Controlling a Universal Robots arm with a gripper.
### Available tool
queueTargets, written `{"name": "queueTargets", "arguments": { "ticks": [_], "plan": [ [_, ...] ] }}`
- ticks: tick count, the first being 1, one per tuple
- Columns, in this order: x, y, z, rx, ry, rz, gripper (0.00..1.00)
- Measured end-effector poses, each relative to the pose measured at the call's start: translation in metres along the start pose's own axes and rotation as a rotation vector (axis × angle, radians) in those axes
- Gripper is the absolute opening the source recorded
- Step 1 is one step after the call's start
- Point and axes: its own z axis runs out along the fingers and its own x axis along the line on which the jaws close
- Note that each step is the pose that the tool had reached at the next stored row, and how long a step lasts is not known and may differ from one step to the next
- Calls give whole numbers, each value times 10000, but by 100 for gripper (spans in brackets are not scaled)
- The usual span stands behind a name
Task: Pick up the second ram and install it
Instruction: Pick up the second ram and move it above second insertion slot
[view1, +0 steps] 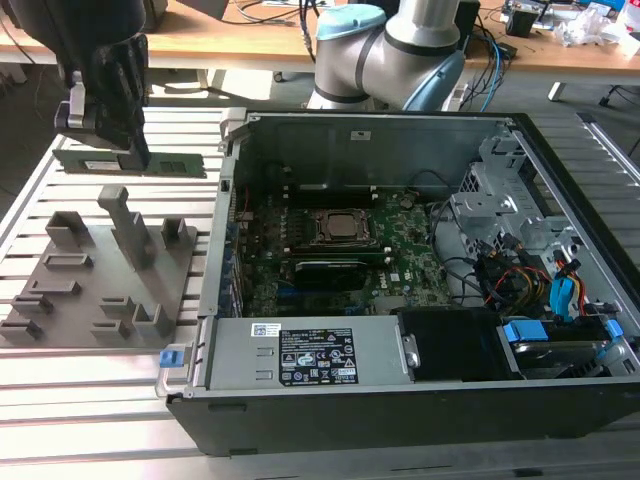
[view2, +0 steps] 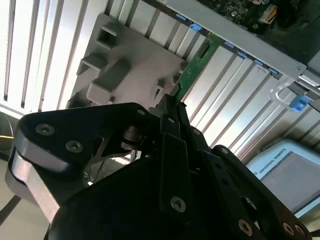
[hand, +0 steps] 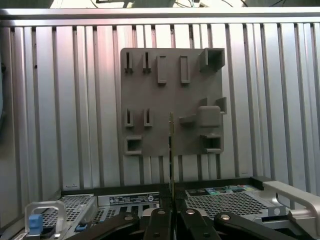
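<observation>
1. The slatted metal table (view1: 90, 400) carries everything. Bare slats lie along its near edge and on the exterior view's left side.
2. The open computer case (view1: 400, 420) lies on its side and takes the middle of the table and the exterior view's right part. Its top is open, so the inside is free from above.
3. The robot arm (view1: 400, 50) stands behind the far edge of the case.
4. The green motherboard (view1: 400, 270) lies on the floor of the case, with the square processor socket (view1: 340, 228) near its middle. The power supply (view1: 310, 355) sits along the near wall.
5. The gray fixture plate (view1: 100, 280) with raised holders lies flat on the slats, just beside the left wall of the case but apart from it. It shows in both wrist views too (hand: 165, 95) (view2: 145, 65).
6. The black gripper (view1: 132, 152) hangs near the far left corner of the table, beyond the far edge of the fixture plate. Its fingers are clenched on the second ram, one finger on each flat face (hand: 171, 216) (view2: 172, 107).
7. The second ram (view1: 170, 163) is horizontal, with its long edge parallel to the far edge of the table. Its free end is near the case's far left corner, not touching. It is clear of the slats. In the first wrist view it appears edge-on (hand: 171, 145). In the second wrist view it sticks out past the fingertips (view2: 195, 62).
</observation>
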Motion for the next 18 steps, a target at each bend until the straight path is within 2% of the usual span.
{"name": "queueTargets", "arguments": {
  "ticks": [1, 7, 11, 12, 16, 18],
  "plan": [
    [-2, -48, -3, 0, 2, 0, 14],
    [-11, -201, -9, 0, 3, 0, 14],
    [-25, -457, -21, -1, 5, 0, 14],
    [-30, -543, -24, 0, 4, 0, 14],
    [-40, -737, -33, -2, 5, 0, 14],
    [-47, -859, -39, -3, 5, -1, 14]
  ]
}}
